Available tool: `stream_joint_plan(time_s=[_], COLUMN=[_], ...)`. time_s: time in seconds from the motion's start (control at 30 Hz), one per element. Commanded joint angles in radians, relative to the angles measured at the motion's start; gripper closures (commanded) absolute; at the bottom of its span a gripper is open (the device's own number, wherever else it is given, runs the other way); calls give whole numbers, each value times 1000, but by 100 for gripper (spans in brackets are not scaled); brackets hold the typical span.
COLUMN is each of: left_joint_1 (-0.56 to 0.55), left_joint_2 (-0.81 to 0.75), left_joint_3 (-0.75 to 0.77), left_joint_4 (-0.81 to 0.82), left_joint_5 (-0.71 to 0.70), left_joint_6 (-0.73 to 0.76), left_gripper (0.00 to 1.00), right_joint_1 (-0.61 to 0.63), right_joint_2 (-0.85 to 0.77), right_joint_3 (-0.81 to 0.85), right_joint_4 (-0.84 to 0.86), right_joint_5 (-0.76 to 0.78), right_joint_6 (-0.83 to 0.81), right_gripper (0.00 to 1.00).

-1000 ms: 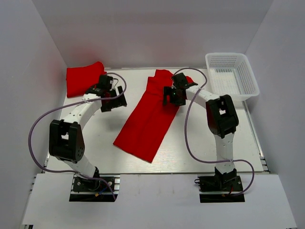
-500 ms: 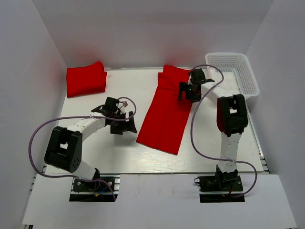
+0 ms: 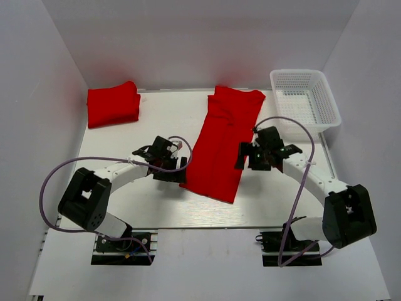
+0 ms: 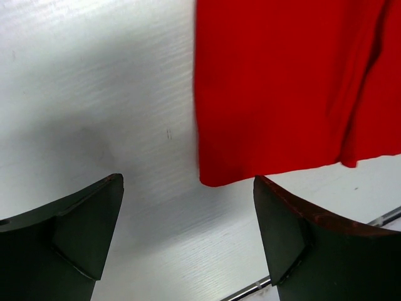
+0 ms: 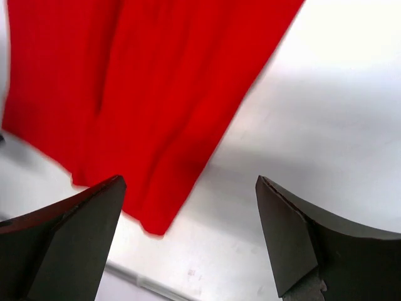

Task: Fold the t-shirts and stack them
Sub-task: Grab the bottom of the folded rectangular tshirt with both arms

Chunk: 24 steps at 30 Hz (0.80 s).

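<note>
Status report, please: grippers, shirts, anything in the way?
Left gripper open, empty, at near left corner of the long t-shirt. Right gripper open, empty, by its right edge. Second t-shirt folded, back left. Nothing on the cloth.

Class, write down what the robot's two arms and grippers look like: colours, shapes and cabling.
The left arm and right arm share white tubular links joined by chunky black joint housings. A thin mauve cable loops loosely beside each. The left gripper and right gripper each carry two broad, dark, wedge-shaped fingers.
</note>
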Motion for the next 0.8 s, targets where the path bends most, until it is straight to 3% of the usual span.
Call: stream_joint_plan(time_s=[0.0,0.17,0.43,0.67,0.77], left_joint_1=[-23,-52,-103,-123,-132], left_joint_2=[-22,1,76,78,58], left_joint_3=[-22,-76,-81,-81,-110], left_joint_4=[28,99,122,83,83], left_joint_5=[-49,6,-32,-41,-41], left_joint_6=[-15,-16,-36,-48,-60], left_gripper=[6,11,24,52,57], right_joint_1=[46,117,170,207,215], right_joint_2=[-38,-57,-42,-2,20], right_joint_3=[-99,-201,-262,-299,-312], right_joint_4=[-27,-14,40,98,123], right_joint_5=[-132,-203,-260,-269,-261], right_joint_6=[95,177,240,309,323], right_gripper=[10,10,10,10,13])
